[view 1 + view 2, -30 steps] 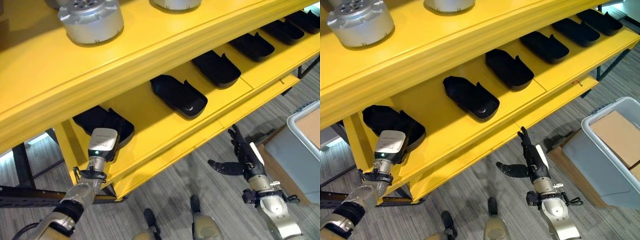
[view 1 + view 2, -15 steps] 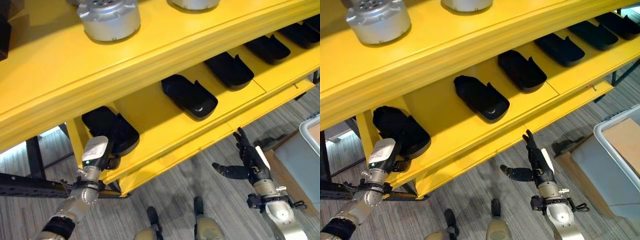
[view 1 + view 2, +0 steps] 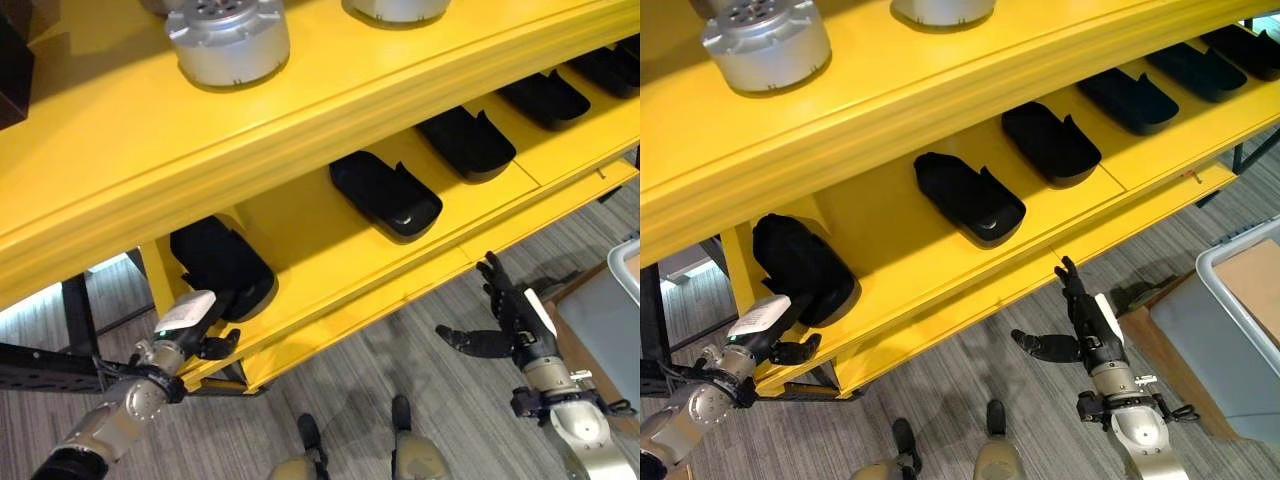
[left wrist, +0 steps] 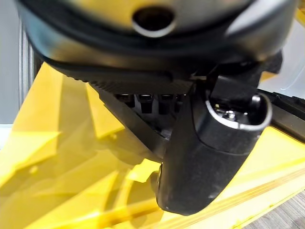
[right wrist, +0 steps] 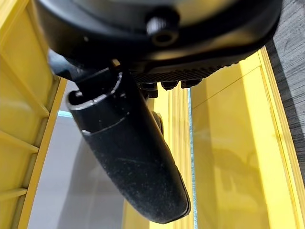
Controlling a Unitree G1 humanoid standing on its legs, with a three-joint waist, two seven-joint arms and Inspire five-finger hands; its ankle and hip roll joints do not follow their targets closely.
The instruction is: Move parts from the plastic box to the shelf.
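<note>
Cut off at the 3 o'clock edge: grey plastic box point(image 3: 1240, 330), 1 corner and some wall showing. Hidden under the upper board: rear of the leftmost black part point(image 3: 222, 268). Cropped at 12 o'clock: 2nd silver part point(image 3: 940, 10).

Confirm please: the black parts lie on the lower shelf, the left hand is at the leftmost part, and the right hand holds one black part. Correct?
Not entirely. The right hand holds nothing: the right eye view shows it open over the floor, below the lower shelf. The left hand is by the leftmost black part, as you say.
</note>
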